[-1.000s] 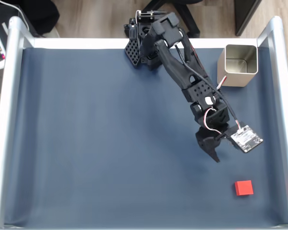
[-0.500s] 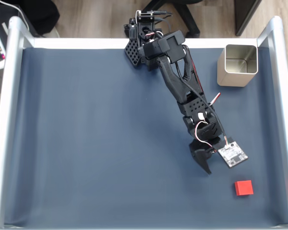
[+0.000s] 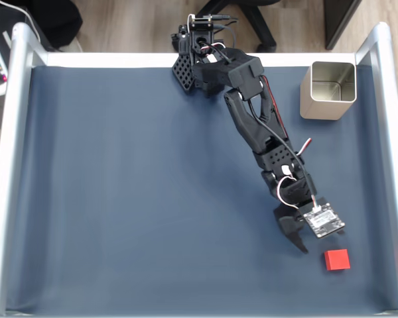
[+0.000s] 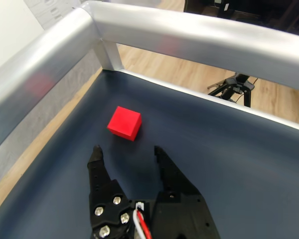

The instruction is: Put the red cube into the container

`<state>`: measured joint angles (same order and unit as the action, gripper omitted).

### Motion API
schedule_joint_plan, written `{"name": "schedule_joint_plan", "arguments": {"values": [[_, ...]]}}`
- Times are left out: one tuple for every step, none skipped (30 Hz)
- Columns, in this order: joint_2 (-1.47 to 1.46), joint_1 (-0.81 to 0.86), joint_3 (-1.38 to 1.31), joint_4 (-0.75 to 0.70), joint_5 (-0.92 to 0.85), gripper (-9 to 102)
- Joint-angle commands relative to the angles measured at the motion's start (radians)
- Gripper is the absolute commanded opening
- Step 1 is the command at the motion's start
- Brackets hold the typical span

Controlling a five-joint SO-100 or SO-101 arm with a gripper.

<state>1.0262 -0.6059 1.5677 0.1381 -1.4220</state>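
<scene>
Nothing is done yet: the red cube (image 4: 124, 123) lies ungrasped just ahead of the spread-jawed gripper (image 4: 125, 152), well apart from the container (image 3: 328, 90).

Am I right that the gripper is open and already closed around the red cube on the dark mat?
Not quite. The gripper is open, but it is not around the red cube: the wrist view shows the cube lying on the dark mat just beyond the fingertips, untouched.
</scene>
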Motion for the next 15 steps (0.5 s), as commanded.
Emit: {"name": "schedule_joint_plan", "arguments": {"values": [[-0.006, -0.012, -0.086, 0.020, 0.000, 36], [-0.018, -0.015, -0.106, 0.018, -0.002, 36], [-0.029, -0.017, -0.120, 0.018, -0.005, 36], [-0.040, -0.018, -0.135, 0.018, -0.009, 36], [-0.049, -0.020, -0.149, 0.018, -0.015, 36], [-0.061, -0.020, -0.161, 0.021, -0.021, 36], [-0.074, -0.020, -0.178, 0.021, -0.028, 36], [-0.087, -0.020, -0.192, 0.021, -0.034, 35], [-0.098, -0.020, -0.207, 0.021, -0.041, 35], [-0.109, -0.020, -0.222, 0.023, -0.049, 35], [-0.120, -0.020, -0.236, 0.023, -0.055, 35], [-0.130, -0.020, -0.252, 0.023, -0.063, 35], [-0.140, -0.020, -0.265, 0.023, -0.069, 35], [-0.146, -0.020, -0.278, 0.023, -0.074, 35], [-0.152, -0.020, -0.287, 0.023, -0.077, 35]]}}
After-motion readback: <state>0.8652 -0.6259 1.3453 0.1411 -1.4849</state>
